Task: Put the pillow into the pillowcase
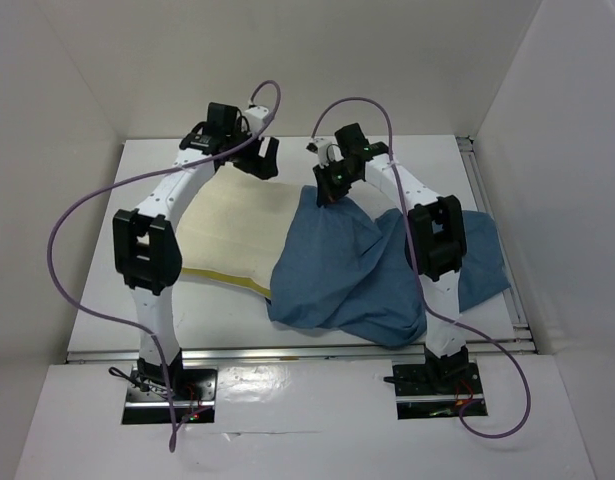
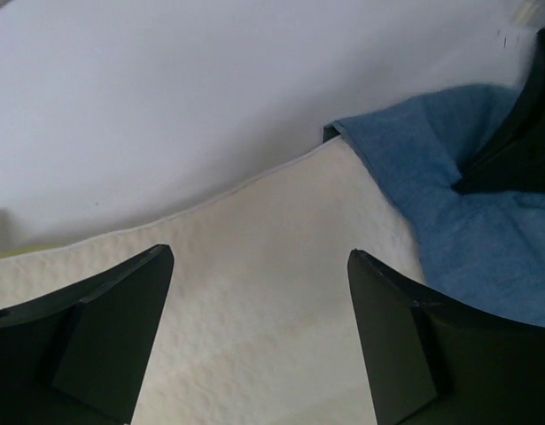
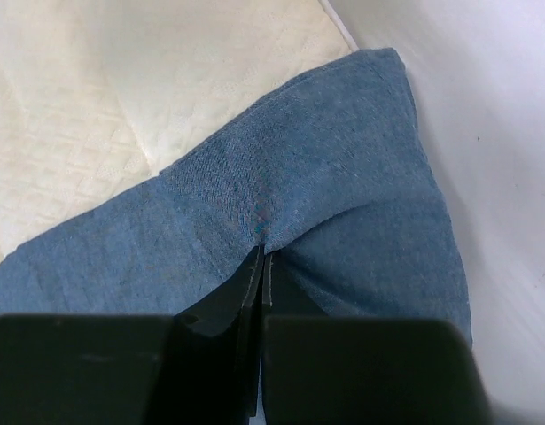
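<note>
The cream-white pillow [image 1: 239,225] lies flat on the table's left half, its yellow band along the near edge. The dusty-blue pillowcase [image 1: 357,265] lies crumpled to its right, overlapping the pillow's right side. My left gripper [image 1: 259,155] hovers open over the pillow's far edge, with only the quilted pillow [image 2: 254,301] showing between its fingers [image 2: 121,319]. My right gripper [image 1: 324,190] is shut on a pinched fold of the pillowcase [image 3: 343,212] near its far corner; in the right wrist view the gripper [image 3: 260,257] has cloth puckering at its tips.
White walls enclose the white table [image 1: 157,165] on three sides. A metal rail [image 1: 492,215] runs along the table's right edge. Purple cables [image 1: 87,205] loop from both arms. Part of the pillowcase drapes past my right arm toward the right edge.
</note>
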`<action>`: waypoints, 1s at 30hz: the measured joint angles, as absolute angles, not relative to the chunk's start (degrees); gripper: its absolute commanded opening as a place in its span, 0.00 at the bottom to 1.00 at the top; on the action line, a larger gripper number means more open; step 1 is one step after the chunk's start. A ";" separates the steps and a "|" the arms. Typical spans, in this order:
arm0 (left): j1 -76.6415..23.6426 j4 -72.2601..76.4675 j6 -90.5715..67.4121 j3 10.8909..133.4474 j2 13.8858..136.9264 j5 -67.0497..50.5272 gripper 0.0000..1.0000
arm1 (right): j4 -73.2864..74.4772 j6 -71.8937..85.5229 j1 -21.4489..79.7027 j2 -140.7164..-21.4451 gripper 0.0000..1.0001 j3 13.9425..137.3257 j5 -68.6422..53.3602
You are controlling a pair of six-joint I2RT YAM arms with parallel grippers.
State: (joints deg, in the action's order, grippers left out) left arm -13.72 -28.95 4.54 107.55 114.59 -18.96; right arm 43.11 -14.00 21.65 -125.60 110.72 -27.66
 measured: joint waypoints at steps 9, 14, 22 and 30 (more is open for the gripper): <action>-13.47 -41.04 15.05 122.91 128.70 -26.61 0.96 | 42.54 -14.28 19.68 -124.22 0.01 108.66 -29.30; -13.21 -45.78 19.66 122.80 130.72 -29.45 1.00 | 42.57 -14.28 19.14 -124.20 0.00 108.57 -29.76; -12.93 -47.11 26.02 120.22 132.18 -31.40 0.88 | 42.63 -14.46 19.07 -124.20 0.00 108.57 -30.28; -12.69 -45.34 27.57 117.23 133.10 -33.78 0.00 | 42.81 -14.11 18.98 -124.29 0.00 109.10 -30.44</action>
State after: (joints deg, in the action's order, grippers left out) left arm -12.69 -45.34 27.57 117.23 133.10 -33.78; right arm 42.81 -14.11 18.98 -124.29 109.10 -30.44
